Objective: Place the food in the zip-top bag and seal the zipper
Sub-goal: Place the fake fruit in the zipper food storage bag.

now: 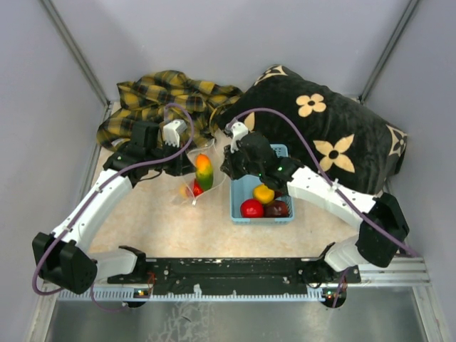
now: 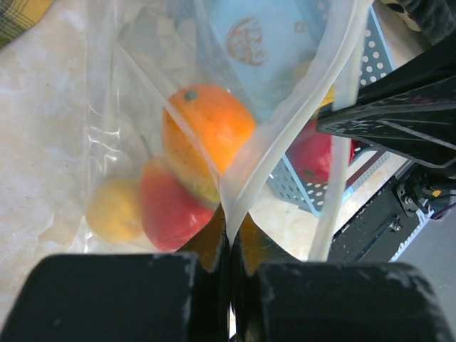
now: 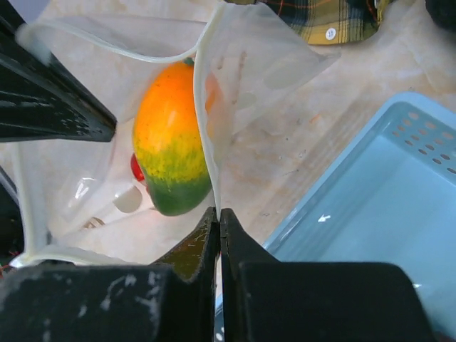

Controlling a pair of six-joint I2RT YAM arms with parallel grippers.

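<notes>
**Top view.** My left gripper (image 1: 187, 164) and right gripper (image 1: 228, 168) flank the zip-top bag (image 1: 195, 188). Each takes one side of its mouth, so it stands open beside the light-blue basket (image 1: 236, 208), where three pieces of food (image 1: 251, 208) wait.

**Left wrist.** My jaws are pressed together on the zipper (image 2: 285, 142) strip. Orange, red and yellow fruits lie inside the bag.

**Right wrist.** My jaws are clamped on the opposite lip, and the green-to-orange piece (image 3: 173, 142) shows through the clear wall.
</notes>
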